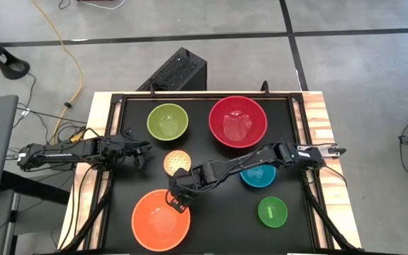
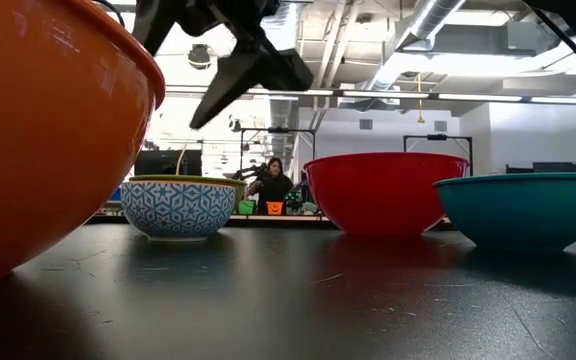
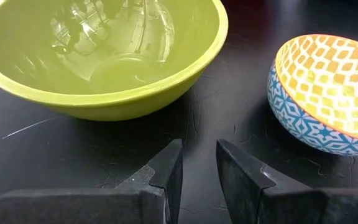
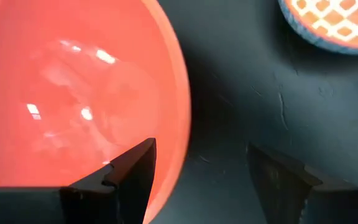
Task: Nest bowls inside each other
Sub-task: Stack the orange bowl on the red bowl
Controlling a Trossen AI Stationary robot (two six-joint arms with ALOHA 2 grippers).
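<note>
Six bowls stand apart, base down, on the black table top. The lime green bowl (image 1: 167,122) and the red bowl (image 1: 237,122) are at the far side. The small speckled yellow bowl (image 1: 177,163) and the blue bowl (image 1: 258,174) sit in the middle. The small bright green bowl (image 1: 273,212) and the orange bowl (image 1: 161,219) are near the front. My right gripper (image 1: 176,200) is open and hangs over the orange bowl's far right rim (image 4: 180,143), one finger above the inside and one outside. My left gripper (image 3: 199,155) waits at the left, narrowly open, facing the lime green bowl (image 3: 104,56).
A black box (image 1: 179,71) stands on the floor beyond the table's far edge, and cables run at the left. Bare table top lies between the orange bowl and the small green bowl. A person (image 2: 271,182) sits far off in the room behind.
</note>
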